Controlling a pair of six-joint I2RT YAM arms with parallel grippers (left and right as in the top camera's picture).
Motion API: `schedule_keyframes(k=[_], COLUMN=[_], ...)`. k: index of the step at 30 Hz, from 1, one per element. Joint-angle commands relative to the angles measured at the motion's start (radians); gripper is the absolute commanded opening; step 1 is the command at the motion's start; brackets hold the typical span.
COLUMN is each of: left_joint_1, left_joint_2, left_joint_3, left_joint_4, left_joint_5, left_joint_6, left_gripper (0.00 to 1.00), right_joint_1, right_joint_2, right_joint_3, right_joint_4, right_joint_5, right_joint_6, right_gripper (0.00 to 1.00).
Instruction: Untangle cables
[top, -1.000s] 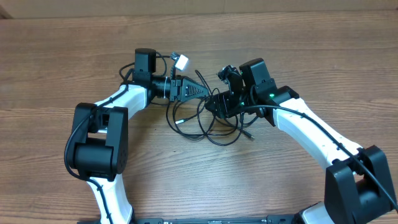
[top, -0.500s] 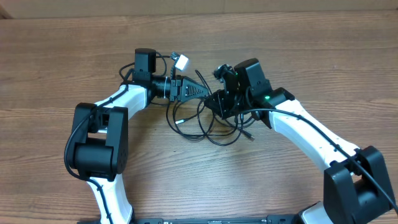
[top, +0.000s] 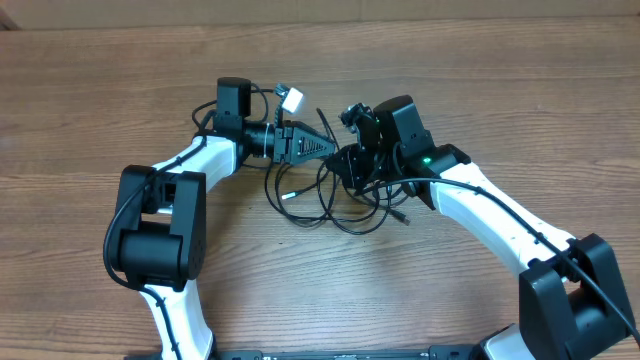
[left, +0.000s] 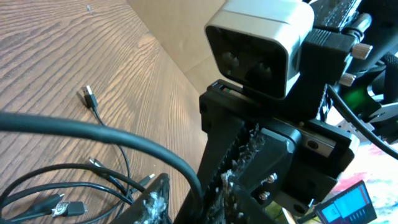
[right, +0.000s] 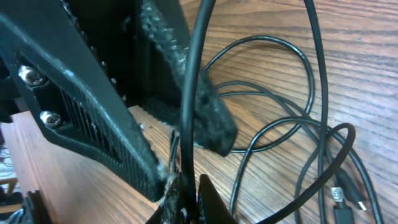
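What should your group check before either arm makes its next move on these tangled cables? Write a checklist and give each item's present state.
1. Right gripper shut on black cable: ok.
2. Left gripper not clamping: ok, jaws slightly apart.
3. Left gripper around that same cable: cannot tell.
4. Room between the grippers: not ok, almost touching.
5. Cable tangle loops separated: not ok, they cross.
6. USB plug lying free: ok.
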Motion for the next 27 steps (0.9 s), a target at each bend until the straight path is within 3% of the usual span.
schedule_keyframes(k=[1, 8, 12, 19, 25, 27], left_joint_1=[-0.008, -0.007, -0.007, -0.007, -0.007, -0.007], left_joint_2=[0.005, 0.005, 0.005, 0.005, 0.005, 0.005], left_joint_3=[0.008, 0.008, 0.008, 0.008, 0.008, 0.008], left_joint_4=[0.001, 0.002, 0.002, 0.094, 0.099, 0.099], left_joint_5=[0.008, 0.008, 0.008, 0.008, 0.008, 0.008], left_joint_6=[0.008, 0.008, 0.006, -0.147, -0.154, -0.154], left_gripper=[0.31, 0.31, 0.20, 0.20, 0.05, 0.04], right_joint_1=[0.006, 0.019, 0.032, 0.033, 0.033, 0.033], right_joint_2=[0.000, 0.001, 0.002, 0.002, 0.002, 0.002], right_joint_3=[-0.006, -0.006, -0.006, -0.006, -0.006, -0.006], right_joint_4=[0.008, 0.008, 0.010, 0.011, 0.013, 0.013], right_joint_5=[-0.026, -0.063, -0.058, 0.017, 0.021, 0.021], right_joint_6=[0.007, 0.006, 0.007, 0.139, 0.146, 0.146], right_gripper=[0.04, 0.04, 0.04, 0.04, 0.04, 0.04])
